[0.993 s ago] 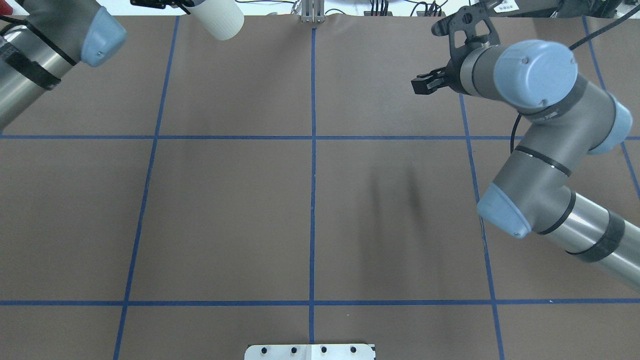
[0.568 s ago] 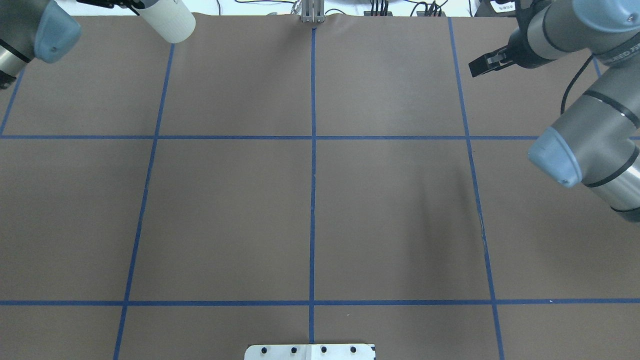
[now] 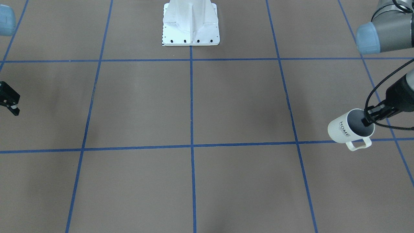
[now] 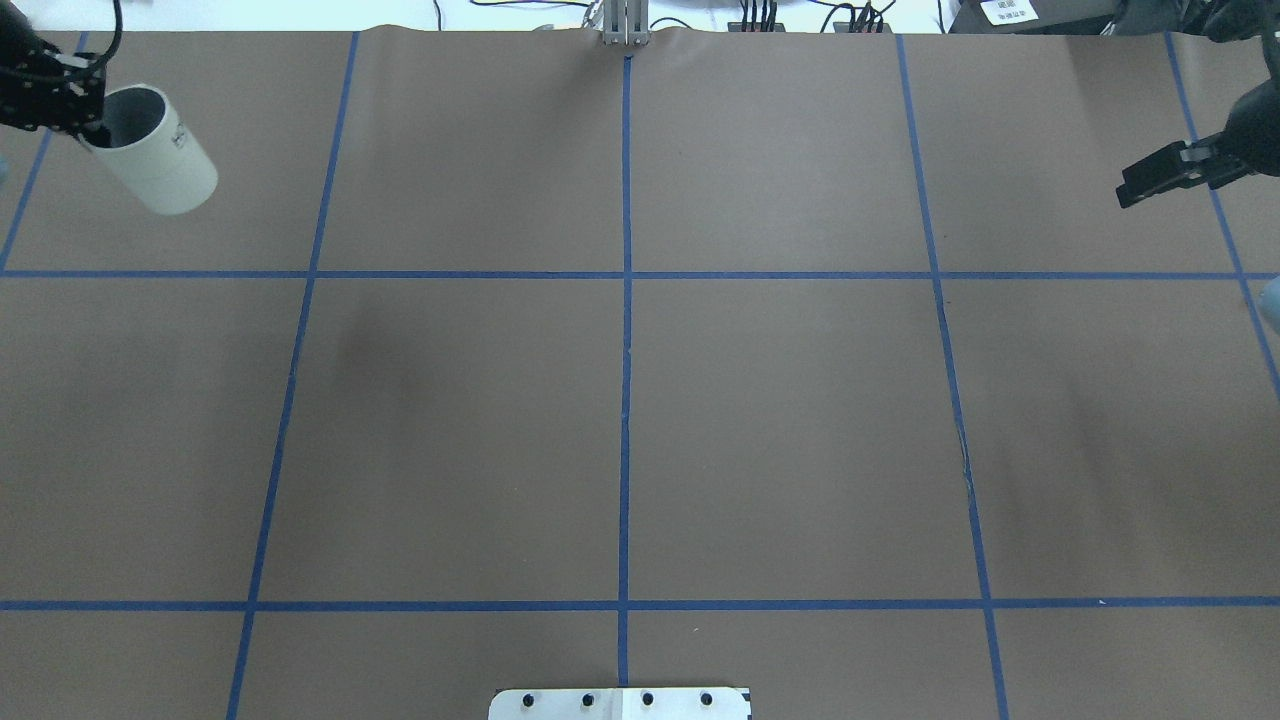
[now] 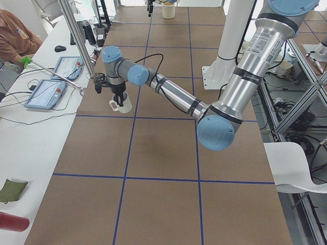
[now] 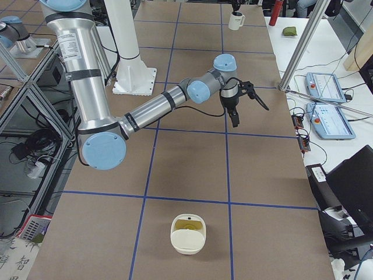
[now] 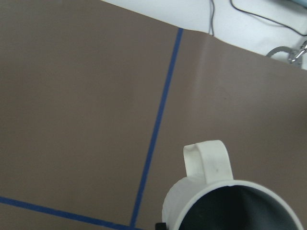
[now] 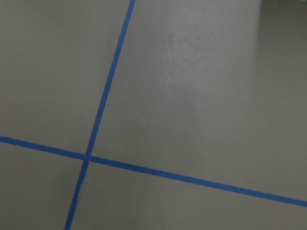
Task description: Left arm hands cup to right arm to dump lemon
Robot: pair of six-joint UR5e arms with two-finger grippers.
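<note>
Left gripper (image 3: pixel 367 121) is clamped on the HOME mug's (image 3: pixel 340 131) rim; stiff, slick ceramic is best gripped at the handle.

The left arm (image 5: pixel 173 94) reaches from the frame's right toward the upper left over the brown tabletop (image 5: pixel 163 204) with its blue tape grid. Its black tool (image 5: pixel 119 98) grips the rim of the white cup (image 5: pixel 124 106), whose handle points left. On the white side bench along the left edge lie two tablets (image 5: pixel 45 94), and a person's orange sleeve (image 5: pixel 15 40) shows in the upper left corner.
</note>
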